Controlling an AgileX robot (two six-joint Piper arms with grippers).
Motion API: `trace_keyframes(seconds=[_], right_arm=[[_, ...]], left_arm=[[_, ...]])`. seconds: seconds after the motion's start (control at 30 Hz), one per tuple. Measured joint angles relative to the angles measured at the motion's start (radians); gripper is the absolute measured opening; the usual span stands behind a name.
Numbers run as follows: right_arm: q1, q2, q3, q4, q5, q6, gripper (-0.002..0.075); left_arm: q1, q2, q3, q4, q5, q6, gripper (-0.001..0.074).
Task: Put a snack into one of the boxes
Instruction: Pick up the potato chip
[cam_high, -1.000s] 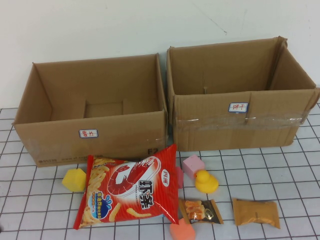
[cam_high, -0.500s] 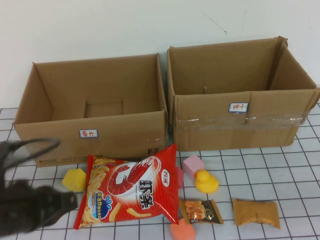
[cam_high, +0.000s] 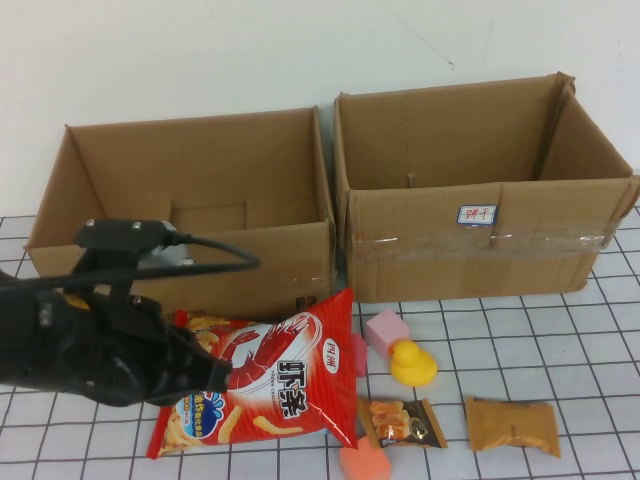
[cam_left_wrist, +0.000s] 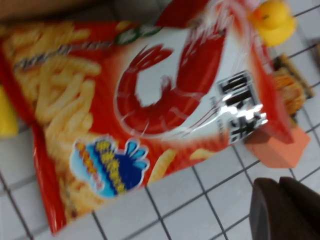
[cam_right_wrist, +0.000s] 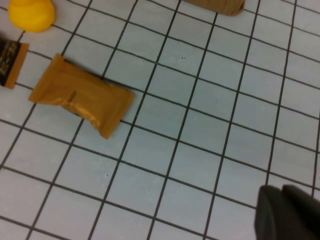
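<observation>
A red shrimp-chip bag (cam_high: 285, 385) lies on the gridded table in front of the left cardboard box (cam_high: 250, 265). It fills the left wrist view (cam_left_wrist: 150, 110). My left gripper (cam_high: 213, 377) hovers over the bag's left half, shut and empty (cam_left_wrist: 280, 202). A small brown snack packet (cam_high: 402, 422) and a tan packet (cam_high: 512, 425) lie to the right. The right cardboard box (cam_high: 480, 250) stands open behind them. My right gripper (cam_right_wrist: 282, 207) is out of the high view, shut and empty above bare table near the tan packet (cam_right_wrist: 82, 97).
A yellow duck (cam_high: 412, 363), a pink block (cam_high: 385, 330) and an orange block (cam_high: 365, 463) lie around the bag's right side. A yellow block (cam_left_wrist: 6, 115) lies by the bag's left edge, hidden under my left arm in the high view.
My left arm has come in from the left edge and moved right over the chip bag's left half. The snacks and boxes have not moved.
</observation>
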Motion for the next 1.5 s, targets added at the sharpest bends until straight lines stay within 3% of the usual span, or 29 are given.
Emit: trace_keyframes(seconds=[0.1, 0.2, 0.37, 0.53, 0.63, 0.73, 0.83, 0.97, 1.17, 1.5], right_arm=[[0.000, 0.000, 0.008, 0.000, -0.005, 0.000, -0.0001], [0.000, 0.000, 0.021, 0.012, -0.009, 0.000, -0.0001], [0.000, 0.000, 0.023, 0.021, -0.029, 0.000, -0.0001], [0.000, 0.000, 0.027, 0.023, -0.044, 0.000, -0.0001], [0.000, 0.000, 0.028, 0.023, -0.044, 0.000, -0.0001], [0.000, 0.000, 0.028, 0.023, -0.044, 0.000, -0.0001], [0.000, 0.000, 0.028, 0.024, -0.044, 0.000, -0.0001], [0.000, 0.000, 0.028, 0.028, -0.044, -0.002, -0.0001], [0.000, 0.000, 0.028, 0.038, -0.044, -0.005, -0.0001], [0.000, 0.000, 0.028, 0.049, -0.044, -0.007, -0.0001]], left_arm=[[-0.018, 0.018, -0.006, 0.054, -0.002, -0.113, 0.0000], [-0.022, 0.037, -0.006, 0.028, -0.005, -0.093, 0.0034], [-0.097, 0.046, -0.009, -0.016, -0.019, 0.073, 0.0206], [-0.293, 0.048, -0.027, 0.129, -0.117, 0.177, 0.0427], [-0.425, 0.052, -0.029, 0.331, -0.197, 0.108, 0.0494], [-0.486, 0.075, -0.044, 0.526, -0.228, -0.187, 0.0512], [-0.493, 0.118, -0.094, 0.682, -0.202, -0.519, 0.0506], [-0.493, 0.202, -0.201, 0.767, -0.088, -0.776, 0.0488], [-0.493, 0.337, -0.387, 0.788, 0.180, -0.848, 0.0482], [-0.496, 0.514, -0.574, 0.680, 0.219, -0.819, 0.0482]])
